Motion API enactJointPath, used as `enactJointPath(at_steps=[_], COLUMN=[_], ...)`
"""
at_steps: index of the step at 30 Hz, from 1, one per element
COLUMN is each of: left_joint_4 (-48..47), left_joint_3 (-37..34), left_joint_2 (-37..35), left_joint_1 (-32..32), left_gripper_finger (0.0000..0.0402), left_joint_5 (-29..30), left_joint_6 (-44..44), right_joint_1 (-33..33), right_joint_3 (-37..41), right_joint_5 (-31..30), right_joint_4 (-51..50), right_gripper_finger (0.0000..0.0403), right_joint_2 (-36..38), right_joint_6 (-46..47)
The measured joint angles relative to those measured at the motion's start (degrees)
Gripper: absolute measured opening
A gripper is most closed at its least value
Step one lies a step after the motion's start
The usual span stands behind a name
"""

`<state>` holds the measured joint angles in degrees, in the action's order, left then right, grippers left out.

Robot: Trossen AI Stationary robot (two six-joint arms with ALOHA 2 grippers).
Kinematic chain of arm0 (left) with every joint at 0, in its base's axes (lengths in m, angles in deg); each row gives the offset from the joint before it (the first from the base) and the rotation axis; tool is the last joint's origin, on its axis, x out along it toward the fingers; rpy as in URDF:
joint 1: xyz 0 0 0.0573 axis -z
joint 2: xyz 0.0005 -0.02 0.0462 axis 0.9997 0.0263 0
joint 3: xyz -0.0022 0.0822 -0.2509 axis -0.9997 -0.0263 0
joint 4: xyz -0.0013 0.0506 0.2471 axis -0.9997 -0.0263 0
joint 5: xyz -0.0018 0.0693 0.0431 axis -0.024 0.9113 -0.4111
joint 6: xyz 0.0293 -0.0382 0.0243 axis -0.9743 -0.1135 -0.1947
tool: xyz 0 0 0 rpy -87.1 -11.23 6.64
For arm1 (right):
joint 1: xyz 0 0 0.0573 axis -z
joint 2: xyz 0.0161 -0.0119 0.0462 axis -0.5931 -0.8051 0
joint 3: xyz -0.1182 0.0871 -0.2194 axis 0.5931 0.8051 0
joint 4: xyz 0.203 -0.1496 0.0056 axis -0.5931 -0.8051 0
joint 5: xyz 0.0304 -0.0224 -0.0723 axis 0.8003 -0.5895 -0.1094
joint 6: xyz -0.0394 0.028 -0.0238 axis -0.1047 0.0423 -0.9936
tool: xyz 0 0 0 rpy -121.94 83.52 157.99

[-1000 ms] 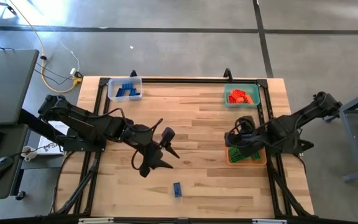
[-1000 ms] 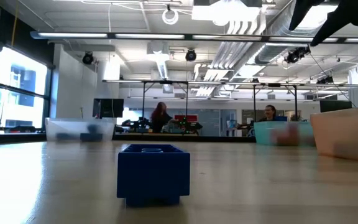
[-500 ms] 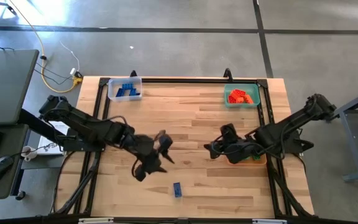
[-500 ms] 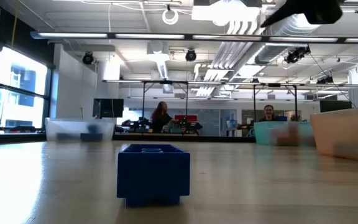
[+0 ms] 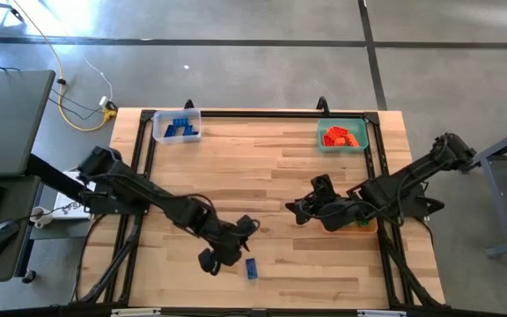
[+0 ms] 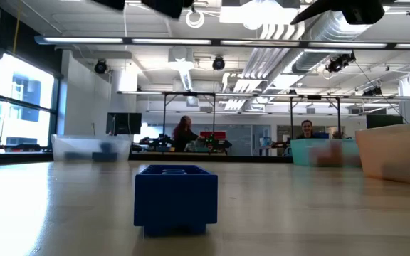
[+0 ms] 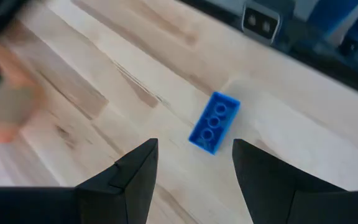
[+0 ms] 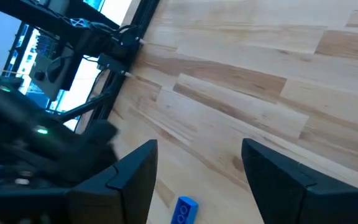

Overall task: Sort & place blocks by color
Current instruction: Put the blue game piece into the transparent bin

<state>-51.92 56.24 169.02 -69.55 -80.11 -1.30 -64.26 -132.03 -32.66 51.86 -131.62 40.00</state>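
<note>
One blue studded block (image 5: pixel 251 269) lies flat on the table near its near edge; it fills the foreground of the low view (image 6: pixel 175 198) and shows in both wrist views (image 7: pixel 214 122) (image 8: pixel 185 211). My left gripper (image 5: pixel 232 247) hovers open just left of and above it, its fingers (image 7: pixel 194 168) short of the block. My right gripper (image 5: pixel 303 210) is open over the table's right middle, empty. Blue blocks (image 5: pixel 180 129) sit in the clear bin, red ones (image 5: pixel 341 136) in the teal bin, green ones (image 5: pixel 359 222) in the orange bin.
The clear bin (image 5: pixel 161 131) stands at the far left corner, the teal bin (image 5: pixel 326 126) at the far right, the orange bin (image 5: pixel 370 228) by the right edge under my right arm. A black frame rails the table's edges. People sit in the room beyond.
My left gripper has moved toward the table's near edge and down, coming close to the blue block. My right gripper has swung from over the orange bin toward the table's middle, then stopped. The blue block has stayed put.
</note>
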Motion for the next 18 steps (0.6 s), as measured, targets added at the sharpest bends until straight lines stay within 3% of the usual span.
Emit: enactJointPath(at_steps=[8,18], left_joint_4=[1.0,10.2], left_joint_3=[0.0,0.0], left_joint_2=[6.8,10.9], left_joint_1=[0.9,1.4], left_gripper_finger=[0.0193,0.0193], left_joint_5=[-1.0,-2.2], left_joint_6=[-4.3,-6.1], right_joint_1=[0.0,0.0], right_joint_3=[0.0,0.0], right_joint_5=[-0.2,-0.1], right_joint_4=[0.1,-0.2], right_gripper_finger=[0.0220,0.0220], right_joint_2=[0.0,-0.4], right_joint_6=[-0.1,-0.3])
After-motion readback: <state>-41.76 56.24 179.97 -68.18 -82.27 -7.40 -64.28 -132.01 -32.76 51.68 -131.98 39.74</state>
